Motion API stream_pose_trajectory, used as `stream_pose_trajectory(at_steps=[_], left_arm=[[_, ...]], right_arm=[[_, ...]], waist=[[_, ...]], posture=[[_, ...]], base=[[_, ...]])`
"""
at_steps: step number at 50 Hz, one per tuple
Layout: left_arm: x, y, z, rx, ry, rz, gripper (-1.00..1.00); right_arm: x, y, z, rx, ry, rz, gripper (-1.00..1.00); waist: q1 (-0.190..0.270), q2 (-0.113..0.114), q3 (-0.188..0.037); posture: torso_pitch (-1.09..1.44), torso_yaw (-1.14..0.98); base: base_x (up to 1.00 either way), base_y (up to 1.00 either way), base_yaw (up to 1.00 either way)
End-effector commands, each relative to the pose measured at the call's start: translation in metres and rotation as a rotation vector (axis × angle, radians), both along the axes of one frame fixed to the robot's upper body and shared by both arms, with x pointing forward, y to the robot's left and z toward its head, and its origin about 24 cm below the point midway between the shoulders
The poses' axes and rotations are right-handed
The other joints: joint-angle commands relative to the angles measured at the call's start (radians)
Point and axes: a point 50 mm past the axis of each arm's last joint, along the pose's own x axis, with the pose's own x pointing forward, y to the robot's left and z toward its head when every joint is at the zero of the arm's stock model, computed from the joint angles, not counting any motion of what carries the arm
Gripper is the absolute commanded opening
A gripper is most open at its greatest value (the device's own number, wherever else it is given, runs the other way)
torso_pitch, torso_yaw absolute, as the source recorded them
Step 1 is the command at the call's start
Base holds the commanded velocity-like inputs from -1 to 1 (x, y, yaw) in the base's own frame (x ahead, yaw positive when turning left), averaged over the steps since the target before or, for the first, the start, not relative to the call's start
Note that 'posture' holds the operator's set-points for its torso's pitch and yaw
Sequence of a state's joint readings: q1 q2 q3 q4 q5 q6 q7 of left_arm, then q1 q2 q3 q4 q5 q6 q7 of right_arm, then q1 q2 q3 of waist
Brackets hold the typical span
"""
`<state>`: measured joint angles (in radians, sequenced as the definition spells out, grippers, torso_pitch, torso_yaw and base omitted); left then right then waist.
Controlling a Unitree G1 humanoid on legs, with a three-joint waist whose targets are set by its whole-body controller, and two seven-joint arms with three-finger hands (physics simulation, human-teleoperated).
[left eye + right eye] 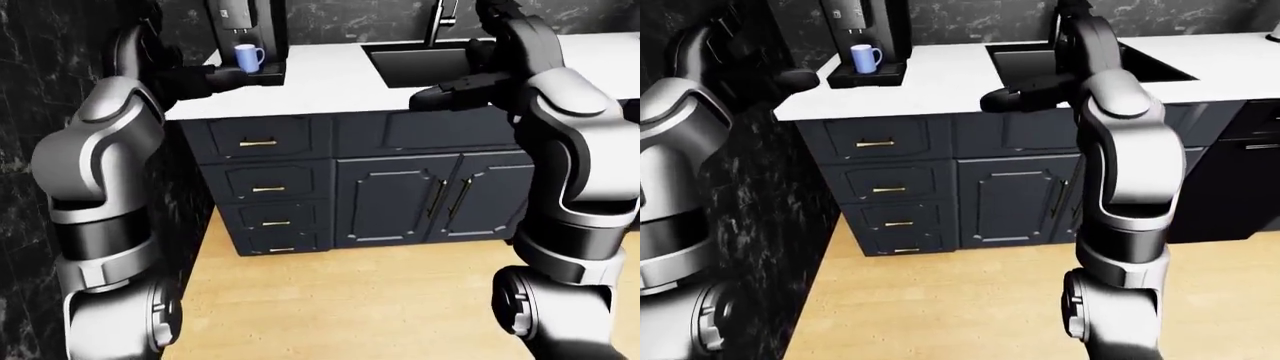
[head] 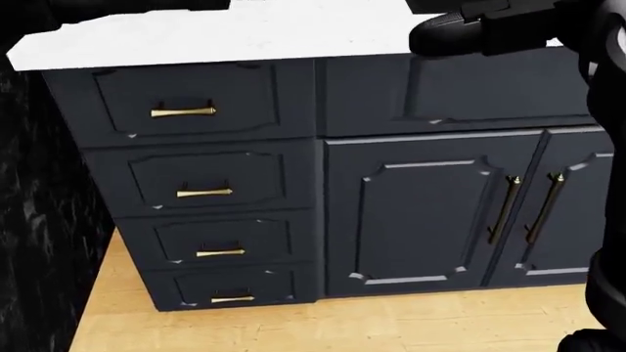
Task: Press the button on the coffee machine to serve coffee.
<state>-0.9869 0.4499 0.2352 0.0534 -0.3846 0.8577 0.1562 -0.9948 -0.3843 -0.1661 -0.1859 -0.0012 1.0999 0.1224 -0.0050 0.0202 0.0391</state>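
Observation:
The black coffee machine (image 1: pixel 245 22) stands at the left end of the white counter (image 1: pixel 330 82), at the top of the left-eye view. A blue-and-white mug (image 1: pixel 248 56) sits on its drip tray under the spout. My left hand (image 1: pixel 218 79) reaches over the counter edge, just left of and below the tray, fingers extended and holding nothing. My right hand (image 1: pixel 438 94) hovers empty and open at the counter edge below the sink. In the head view the right hand (image 2: pixel 450 33) and part of the left show; the machine is out of that view but for the front edge of its base.
A black sink (image 1: pixel 420 64) with a faucet (image 1: pixel 435 22) sits right of the machine. Below the counter are dark drawers with brass handles (image 2: pixel 183 111) and cabinet doors (image 2: pixel 416 220). A black marbled wall (image 1: pixel 30 112) stands at the left. The floor (image 1: pixel 350 307) is wood.

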Motion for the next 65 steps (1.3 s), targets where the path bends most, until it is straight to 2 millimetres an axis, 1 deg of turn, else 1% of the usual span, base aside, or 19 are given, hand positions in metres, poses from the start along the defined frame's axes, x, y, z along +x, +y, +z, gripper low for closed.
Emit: stream_pose_trajectory(at_steps=[1,14,21,23,25,26,27,29,34,39,42,44,45,46,52,56,57,59,65], left_arm=[[-0.004,0.0,0.015,-0.004,-0.074,0.004,1.0],[-0.006,0.005,0.015,-0.014,-0.073,0.011,1.0],[-0.007,0.004,0.012,-0.011,-0.068,0.014,1.0],[-0.006,0.005,0.011,-0.011,-0.069,0.014,1.0],[-0.006,0.006,0.01,-0.011,-0.069,0.013,1.0],[-0.005,0.006,0.009,-0.011,-0.068,0.014,1.0],[-0.005,0.006,0.009,-0.011,-0.069,0.015,1.0],[-0.005,0.007,0.008,-0.012,-0.068,0.017,1.0],[-0.005,0.008,0.008,-0.013,-0.067,0.018,1.0],[-0.007,0.007,0.01,-0.01,-0.066,0.017,1.0],[-0.007,0.006,0.01,-0.008,-0.067,0.016,1.0],[-0.007,0.005,0.01,-0.008,-0.066,0.015,1.0],[-0.007,0.005,0.01,-0.009,-0.066,0.014,1.0],[-0.006,0.005,0.009,-0.008,-0.066,0.013,1.0],[-0.006,0.006,0.009,-0.007,-0.065,0.016,1.0],[-0.006,0.006,0.009,-0.006,-0.064,0.016,1.0],[-0.006,0.006,0.009,-0.005,-0.064,0.017,1.0],[-0.006,0.006,0.007,-0.005,-0.062,0.016,1.0],[-0.006,0.006,0.006,-0.005,-0.058,0.016,1.0]], right_arm=[[-0.005,0.001,0.018,-0.006,-0.083,0.003,1.0],[-0.003,0.001,0.018,-0.007,-0.082,0.003,1.0],[-0.003,0.001,0.017,-0.005,-0.079,0.001,1.0],[-0.004,0.0,0.017,-0.005,-0.077,0.001,1.0],[-0.004,0.001,0.016,-0.002,-0.076,0.001,1.0],[-0.004,0.002,0.015,-0.004,-0.073,0.002,1.0],[-0.004,0.002,0.014,-0.004,-0.071,0.003,1.0],[-0.004,0.002,0.013,-0.005,-0.067,0.004,1.0],[-0.003,0.002,0.016,-0.006,-0.074,0.004,1.0],[-0.004,0.001,0.015,0.0,-0.074,0.003,1.0],[-0.004,0.001,0.014,-0.001,-0.072,0.005,1.0],[-0.003,0.001,0.012,-0.001,-0.07,0.006,1.0],[-0.003,0.001,0.011,-0.001,-0.07,0.006,1.0],[-0.003,0.001,0.01,0.0,-0.069,0.007,1.0],[-0.003,0.001,0.011,0.001,-0.068,0.011,1.0],[-0.003,0.002,0.009,0.002,-0.068,0.014,1.0],[-0.004,0.002,0.01,0.002,-0.068,0.014,1.0],[-0.003,0.002,0.008,-0.001,-0.066,0.016,1.0],[-0.002,0.003,0.006,-0.003,-0.063,0.018,1.0]], waist=[[0.002,-0.004,-0.02],[0.009,-0.009,-0.029],[0.001,-0.03,-0.011],[-0.003,-0.018,-0.012],[-0.005,0.02,-0.011],[0.007,0.052,-0.027],[0.013,0.06,-0.04],[0.009,0.076,-0.019],[0.01,0.031,-0.054],[0.012,-0.001,-0.009],[0.022,-0.028,-0.011],[0.032,-0.072,-0.016],[0.03,-0.036,-0.001],[0.025,-0.04,-0.027],[0.014,-0.016,-0.032],[0.001,0.053,-0.02],[-0.004,0.057,-0.019],[-0.004,0.05,0.0],[0.012,-0.005,-0.001]], posture=[[0.0,0.0],[0.0,0.0],[0.0,0.0],[0.0,0.0],[0.0,0.0],[0.0,0.0],[0.0,0.0],[0.0,0.0],[0.0,0.0],[0.0,0.0],[0.0,0.0],[0.0,0.0],[0.0,0.0],[0.0,0.0],[0.0,0.0],[0.0,0.0],[0.0,0.0],[0.0,0.0],[0.0,0.0]], base=[[0.22,0.04,0.0],[0.21,0.06,0.0],[0.22,0.09,0.0],[0.2,0.15,0.0],[0.06,0.16,0.0],[0.0,0.16,0.0],[0.0,0.16,0.0],[0.0,0.17,0.0],[-0.12,0.15,0.0],[0.0,0.05,0.0],[0.01,0.0,0.0],[0.04,0.0,0.0],[0.05,0.0,0.0],[0.08,0.0,0.0],[0.11,0.0,0.0],[0.18,0.0,0.0],[0.32,0.0,0.0],[0.36,0.0,0.0],[0.39,0.0,0.0]])
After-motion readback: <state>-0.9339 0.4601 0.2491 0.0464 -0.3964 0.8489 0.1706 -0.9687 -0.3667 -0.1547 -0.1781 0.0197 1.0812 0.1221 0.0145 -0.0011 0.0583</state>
